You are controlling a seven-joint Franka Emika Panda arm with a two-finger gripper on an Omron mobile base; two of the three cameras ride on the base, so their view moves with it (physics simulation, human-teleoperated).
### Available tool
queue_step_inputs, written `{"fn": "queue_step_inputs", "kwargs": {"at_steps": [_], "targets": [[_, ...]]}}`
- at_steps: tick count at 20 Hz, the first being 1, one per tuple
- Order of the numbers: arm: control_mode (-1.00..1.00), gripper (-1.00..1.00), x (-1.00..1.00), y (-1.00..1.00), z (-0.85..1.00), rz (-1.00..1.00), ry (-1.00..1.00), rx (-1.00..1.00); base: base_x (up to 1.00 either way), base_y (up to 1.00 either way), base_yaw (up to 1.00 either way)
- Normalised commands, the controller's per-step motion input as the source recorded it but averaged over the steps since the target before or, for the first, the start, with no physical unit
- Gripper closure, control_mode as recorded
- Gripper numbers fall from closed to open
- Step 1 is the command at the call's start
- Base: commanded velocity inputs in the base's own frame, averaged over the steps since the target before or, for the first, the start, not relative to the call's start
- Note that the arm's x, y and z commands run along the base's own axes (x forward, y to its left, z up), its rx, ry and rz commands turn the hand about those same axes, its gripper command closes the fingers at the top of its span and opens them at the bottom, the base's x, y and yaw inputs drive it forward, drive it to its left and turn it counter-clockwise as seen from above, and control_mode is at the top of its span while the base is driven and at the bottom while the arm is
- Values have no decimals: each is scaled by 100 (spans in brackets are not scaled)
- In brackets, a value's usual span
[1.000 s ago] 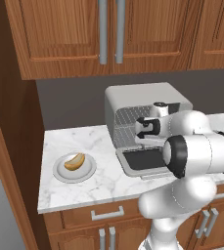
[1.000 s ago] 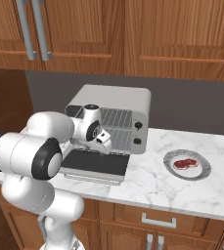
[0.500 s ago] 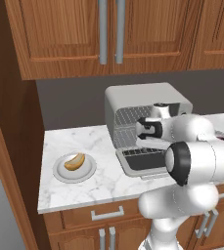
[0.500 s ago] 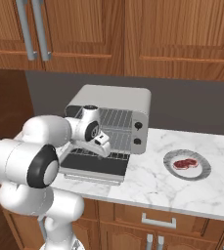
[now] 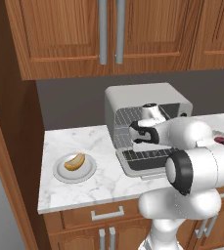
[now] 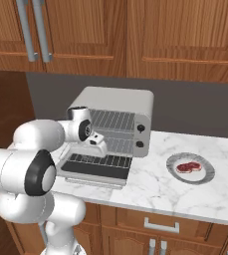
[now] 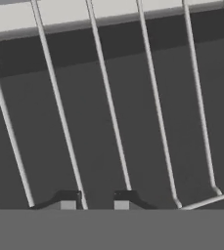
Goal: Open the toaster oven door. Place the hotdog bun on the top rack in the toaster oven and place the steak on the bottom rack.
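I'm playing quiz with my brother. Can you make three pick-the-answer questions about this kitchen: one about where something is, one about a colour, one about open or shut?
1. Where is the bun?
A. on a plate left of the oven
B. on the top rack
C. in the gripper

2. What colour is the steak?
A. green
B. red
C. blue

3. How is the oven door?
A. shut
B. missing
C. open, lying flat

Answers:
1. A, the bun lies on the plate, left of the oven.
2. B, the meat is red with pale streaks.
3. C, the door lies folded down and the racks show.
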Motion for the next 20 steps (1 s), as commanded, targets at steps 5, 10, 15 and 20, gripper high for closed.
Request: {"fn": "queue_step_inputs", "kwargs": {"at_steps": [5, 10, 15, 20], "targets": [[-100, 100, -30, 3, -28, 11, 4, -5, 0, 0, 0], [-100, 100, -23, -1, 13, 2, 0, 4, 0, 0, 0], [-100, 100, -37, 0, 19, 0, -3, 8, 0, 0, 0], [-100, 100, -33, 0, 17, 0, -2, 4, 0, 0, 0]]}}
